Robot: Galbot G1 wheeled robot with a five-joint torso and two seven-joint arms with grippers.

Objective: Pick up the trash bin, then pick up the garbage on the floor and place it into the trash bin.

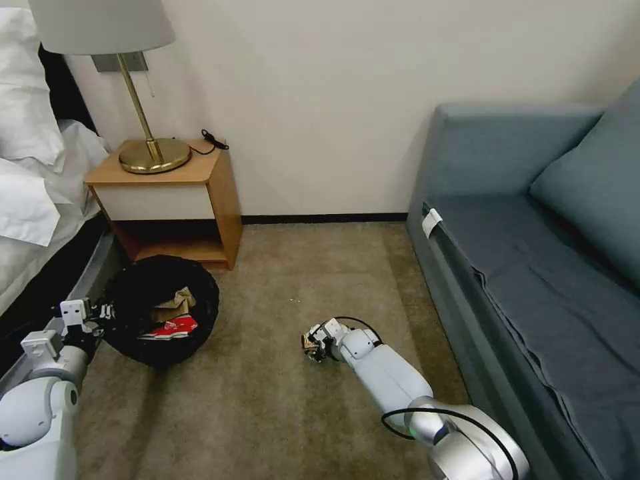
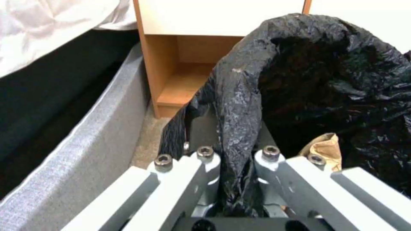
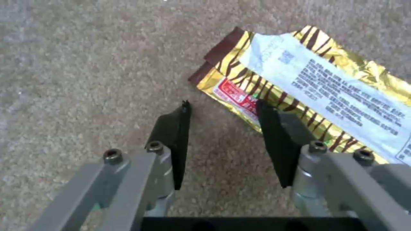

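Two grippers are at work on a beige carpet between a bed and a grey-blue sofa (image 1: 533,267). The left gripper (image 1: 100,312) is pinched tight on the near rim of the trash bin (image 1: 162,310), its fingers (image 2: 205,160) squeezing a fold of the black bag liner (image 2: 240,106) against the bin wall. Held this way by one edge, the bin tips with its mouth turned toward the open floor, which I judge keeps it ready to receive litter. Just beyond the gripper, inside the liner, sit a tan crumpled paper (image 1: 175,301) and a red-white wrapper (image 1: 172,327). Past the bin stands a wooden nightstand (image 1: 167,200) carrying a brass lamp (image 1: 150,150).

The right gripper (image 1: 312,345) reaches low to the carpet (image 3: 85,64), well apart from the bin. Its black fingers (image 3: 175,128) are spread apart with bare carpet between them. Lying flat just ahead of the fingertips is the garbage, a gold, striped snack wrapper (image 3: 308,83) with a white printed panel. One finger overlaps the wrapper's near edge; the other hangs beside it over carpet. Whether that finger is touching the foil I cannot tell. The gripper seems offset to one side of the piece, so a closing pinch would catch only its corner; a thin foil sheet lying flat offers little else to grab, and it could slide or crumple instead of lifting.
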